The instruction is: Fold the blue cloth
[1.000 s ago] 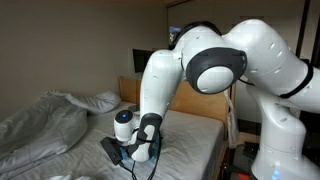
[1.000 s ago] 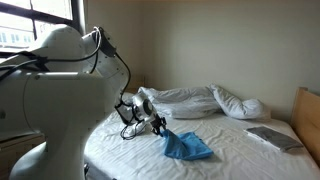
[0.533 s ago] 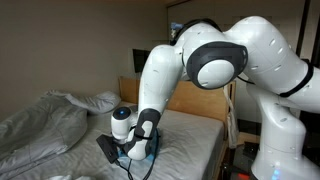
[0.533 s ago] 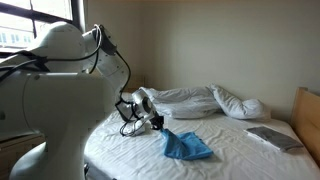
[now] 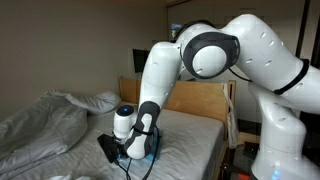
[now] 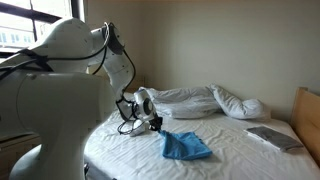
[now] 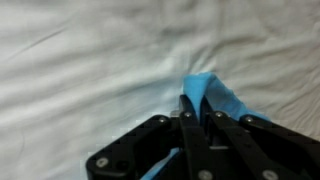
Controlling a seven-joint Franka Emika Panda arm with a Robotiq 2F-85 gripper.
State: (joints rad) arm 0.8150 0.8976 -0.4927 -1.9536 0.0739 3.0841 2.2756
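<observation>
**While the fingers pinch one corner, the blue cloth lies on the bed**

Where an exterior view takes in the whole bed point(image 6: 118, 152), a window point(image 6: 30, 20) sits at the far left. The white robot arm point(image 6: 60, 90) fills the space below it and reaches down to the mattress. Its fingers point(image 6: 156, 124) are low at the sheet, at the left tip of the blue cloth point(image 6: 188, 147). The cloth lies rumpled near the middle of the bed, with its bulk spread to the right of the fingers. Behind it a grey-white duvet point(image 6: 190, 98) is heaped toward the wall, with a pillow point(image 6: 242, 106) at its right end. Further right a flat grey thing point(image 6: 272, 138), too small to make out, rests on the sheet well apart from the cloth. A wooden headboard point(image 6: 308, 120) closes the right edge.

From another side, the duvet point(image 5: 40, 125) lies at the left and the arm comes down in the middle. Only a sliver of the blue cloth point(image 5: 141, 156) shows beneath the wrist.

In the wrist view, bare white sheet covers the left. Right of centre the two black fingers point(image 7: 188, 125) stand narrow, nearly together, with a raised fold of the blue cloth point(image 7: 222, 97) caught at their tips. The rest of the cloth runs off toward the lower right.
</observation>
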